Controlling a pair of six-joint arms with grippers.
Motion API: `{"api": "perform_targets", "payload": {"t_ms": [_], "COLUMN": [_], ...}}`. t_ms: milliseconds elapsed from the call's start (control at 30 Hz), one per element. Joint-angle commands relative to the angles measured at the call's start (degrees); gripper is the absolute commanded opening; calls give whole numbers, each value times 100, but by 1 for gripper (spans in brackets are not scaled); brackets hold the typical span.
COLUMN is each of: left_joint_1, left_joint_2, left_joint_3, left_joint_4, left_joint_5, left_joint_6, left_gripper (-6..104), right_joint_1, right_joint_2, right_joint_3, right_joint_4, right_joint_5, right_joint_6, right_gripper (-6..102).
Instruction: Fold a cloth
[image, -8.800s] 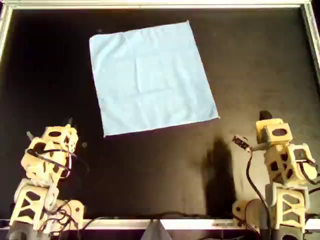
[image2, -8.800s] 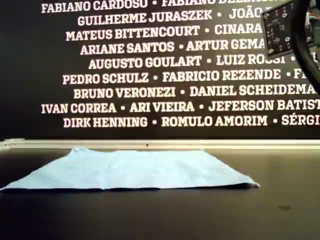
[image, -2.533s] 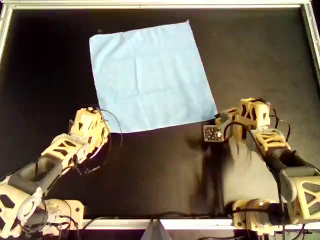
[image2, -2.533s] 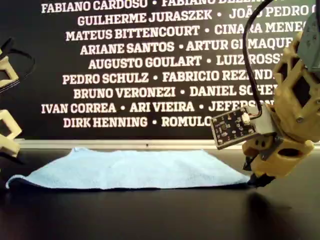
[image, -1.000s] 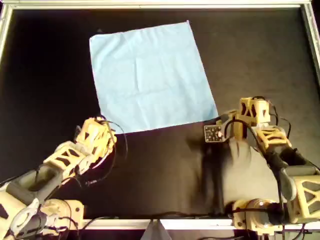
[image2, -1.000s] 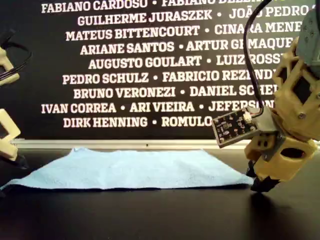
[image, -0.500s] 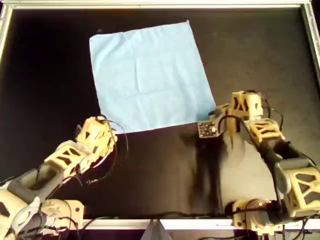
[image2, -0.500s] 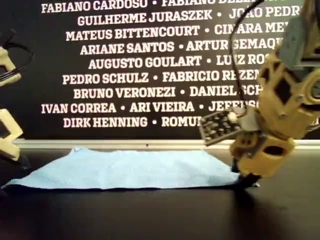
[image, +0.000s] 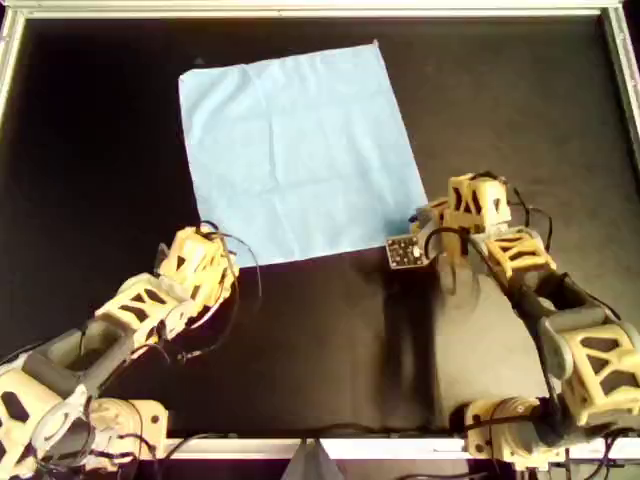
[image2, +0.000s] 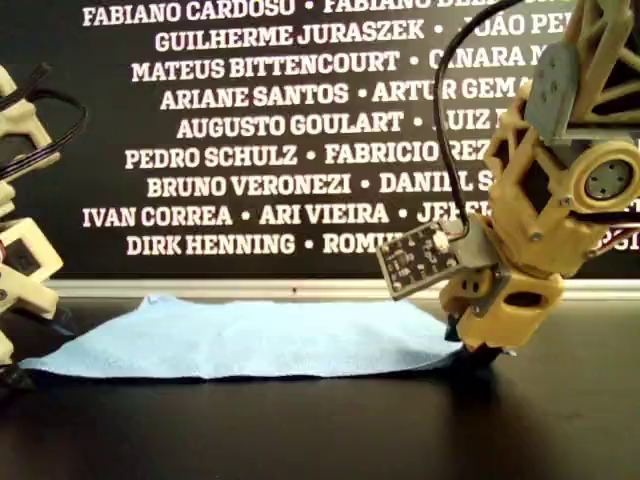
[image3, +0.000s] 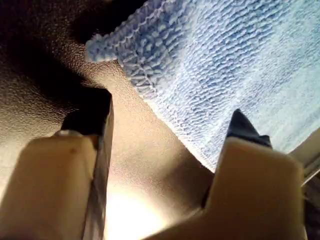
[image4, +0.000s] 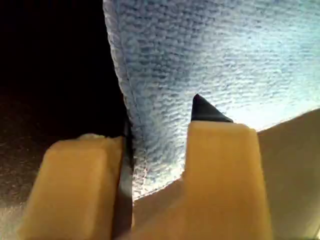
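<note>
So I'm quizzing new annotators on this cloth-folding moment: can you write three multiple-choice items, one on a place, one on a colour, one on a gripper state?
1. In the overhead view, where is the right gripper?
A. at the cloth's lower right corner
B. at its upper left corner
C. far off the cloth

2. What colour is the cloth?
A. red
B. light blue
C. green

3. How does the left gripper stand?
A. shut on the cloth
B. open, the cloth's corner beyond its fingertips
C. out of view

Key:
1 A, the arm ends at that corner.
2 B, in every view.
3 B, the left wrist view shows a wide gap.
</note>
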Motion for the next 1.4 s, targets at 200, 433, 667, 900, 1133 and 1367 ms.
{"api": "perform_targets", "payload": {"t_ms": [200, 433, 667, 900, 1133, 1367], "left_joint_1": [237, 308, 316, 316, 316, 316], "left_joint_2": [-158, -606, -615, -606, -501, -580], "left_joint_3": [-141, -606, -606, -606, -615, -923], "left_joint_4": [-62, -53, -53, -53, -44, -53], "left_joint_5": [-35, -35, -35, -35, -35, 79], "left_joint_6": [-35, -35, -44, -53, -44, -44], "left_gripper": [81, 81, 78, 61, 34, 6], "right_joint_1": [0, 0, 0, 0, 0, -70], "right_joint_2": [114, 105, 105, 105, 105, 220], "right_joint_3": [-360, -360, -360, -343, -360, -378], "right_joint_4": [79, 79, 79, 79, 70, 70], "right_joint_5": [-53, -53, -62, -62, -62, -62], "right_joint_6": [9, 9, 9, 18, 18, 26], "right_gripper": [47, 47, 47, 47, 45, 25]}}
